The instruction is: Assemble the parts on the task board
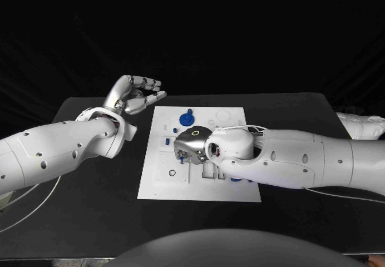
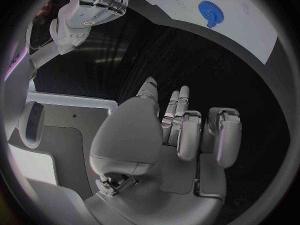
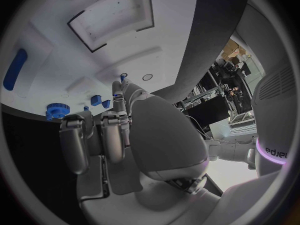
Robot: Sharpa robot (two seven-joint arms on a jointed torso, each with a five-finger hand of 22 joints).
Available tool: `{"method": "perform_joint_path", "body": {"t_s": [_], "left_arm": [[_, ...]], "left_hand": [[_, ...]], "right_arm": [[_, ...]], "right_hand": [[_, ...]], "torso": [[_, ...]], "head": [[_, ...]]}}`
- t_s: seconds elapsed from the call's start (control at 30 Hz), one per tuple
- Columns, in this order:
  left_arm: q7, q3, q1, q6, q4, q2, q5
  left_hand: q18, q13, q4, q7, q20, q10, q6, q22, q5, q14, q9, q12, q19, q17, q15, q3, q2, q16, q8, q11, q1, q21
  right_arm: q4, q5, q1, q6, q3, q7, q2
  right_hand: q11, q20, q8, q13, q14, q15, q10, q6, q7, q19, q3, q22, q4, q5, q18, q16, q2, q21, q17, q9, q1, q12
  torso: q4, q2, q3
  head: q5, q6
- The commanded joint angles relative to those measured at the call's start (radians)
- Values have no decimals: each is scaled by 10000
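Observation:
The white task board (image 1: 161,183) lies mid-table. A blue gear (image 1: 186,118) stands near its far edge. My right hand (image 1: 192,143) hangs palm down over the board's middle, fingertips pointing at the surface beside small blue parts (image 1: 183,159). The right wrist view has these small parts (image 3: 95,100) just beyond the fingers (image 3: 120,91), with a blue gear (image 3: 56,110) and a long blue part (image 3: 14,69) farther off. A small blue part sits between the fingers. My left hand (image 1: 138,93) is raised beside the board's far left corner, fingers loosely bent, holding nothing. Its palm (image 2: 162,140) faces the board (image 2: 250,30) and gear (image 2: 209,10).
Another blue part (image 1: 237,179) peeks out under my right forearm. Rectangular recesses (image 3: 112,17) and small holes (image 3: 147,77) mark the board. Black table (image 1: 88,222) surrounds the board on every side.

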Motion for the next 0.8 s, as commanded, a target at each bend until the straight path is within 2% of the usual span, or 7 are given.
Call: {"method": "perform_joint_path", "body": {"t_s": [0.03, 0.8], "left_arm": [[123, 8, 5, 77, 17, 13, -32], [125, 8, 5, 87, -9, 10, -33]], "left_hand": [[-75, 0, -2, -9, -85, 27, 65, 2635, 37, 666, -16, 17, 1052, 1475, -74, -47, 3, -38, -62, -41, 117, 24], [-75, 0, -2, -9, -85, 27, 65, 2635, 37, 666, -16, 17, 1052, 1475, -74, -47, 3, -38, -62, -41, 117, 24]], "right_arm": [[-2, -31, -28, 283, -20, 38, 2], [10, 83, -29, 431, -21, 63, 12]], "right_hand": [[12, 8, -24, -7, 1060, -22, -98, -22, 69, 1047, 76, 2634, -13, 9, -69, 41, 0, 45, 2633, -3, -141, -58], [-3, -4, -32, -1, 1060, -38, -122, -18, 49, 1047, 107, 2634, -7, 1, -69, 41, -16, 45, 2633, 0, -206, -43]], "torso": [[2, 0, 5], [2, -4, 4]], "head": [[9, 2], [-24, 2]]}}
